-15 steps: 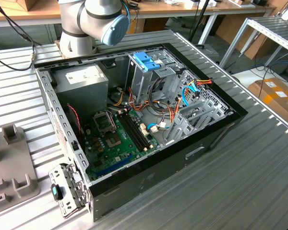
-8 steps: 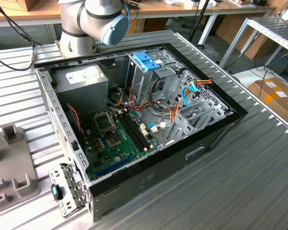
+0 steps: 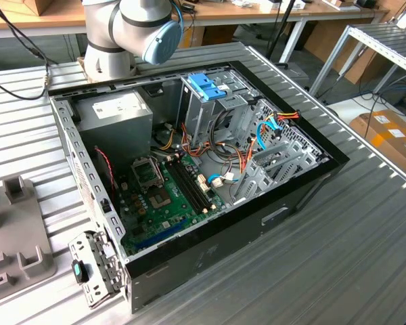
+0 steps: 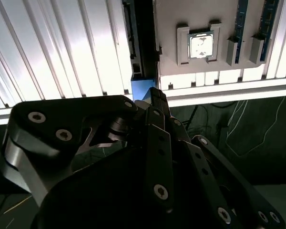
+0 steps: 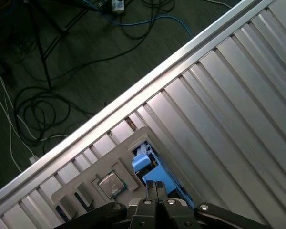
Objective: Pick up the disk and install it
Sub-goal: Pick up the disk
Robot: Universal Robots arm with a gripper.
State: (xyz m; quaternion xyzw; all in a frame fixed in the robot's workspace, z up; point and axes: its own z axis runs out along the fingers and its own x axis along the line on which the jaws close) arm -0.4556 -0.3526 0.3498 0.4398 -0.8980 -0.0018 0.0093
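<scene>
The disk (image 5: 152, 168) is a dark drive with bright blue side rails, resting in a slot of a grey fixture (image 5: 93, 179) on the ribbed table. In the second wrist view it appears edge-on as a dark strip (image 4: 143, 43) with a blue end. In both wrist views my gripper (image 5: 155, 185) hangs directly over the blue rail end of the disk, its two black fingers (image 4: 157, 98) pressed together with nothing between them. Whether the fingertips touch the rail cannot be told.
An open computer case (image 3: 304, 186) lies on the table, its tall metal drive cage topped by a blue bracket (image 3: 206, 84). The fixture (image 3: 17, 230) sits at the exterior view's left and also holds a processor chip (image 4: 200, 45). The table edge (image 5: 133, 93) and floor cables (image 5: 33, 109) lie beyond.
</scene>
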